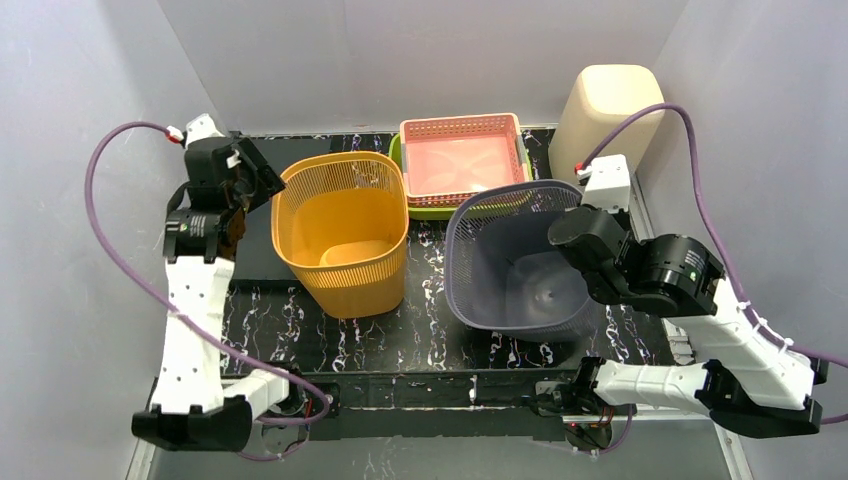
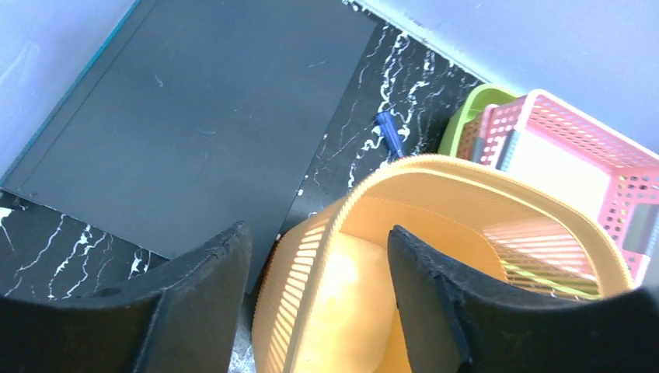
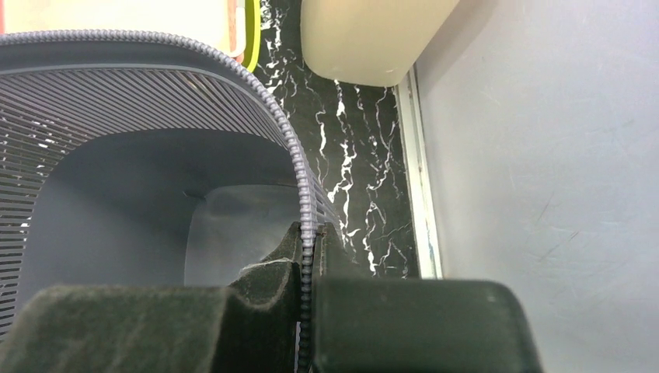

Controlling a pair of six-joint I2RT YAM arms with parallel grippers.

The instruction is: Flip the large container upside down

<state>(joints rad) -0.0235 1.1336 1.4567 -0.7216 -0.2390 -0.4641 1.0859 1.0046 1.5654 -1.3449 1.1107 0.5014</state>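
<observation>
The large container, a grey mesh basket (image 1: 500,260) (image 3: 116,116), stands mouth up on the right of the table and leans slightly. My right gripper (image 1: 562,232) (image 3: 311,233) is shut on its right rim, one finger inside the wall and one outside. An orange mesh basket (image 1: 340,230) (image 2: 466,194) stands upright on the left. My left gripper (image 1: 245,185) (image 2: 319,233) hangs open beside the orange basket's left rim. Both fingers are outside the wall, neither pressing it.
A pink basket (image 1: 460,160) (image 2: 575,148) sits in a green tray (image 1: 396,150) (image 2: 466,116) at the back centre. A cream canister (image 1: 605,105) (image 3: 365,39) stands at the back right. A dark mat (image 1: 255,250) (image 2: 194,116) lies left, a small blue object (image 2: 388,132) beside it. Walls close in both sides.
</observation>
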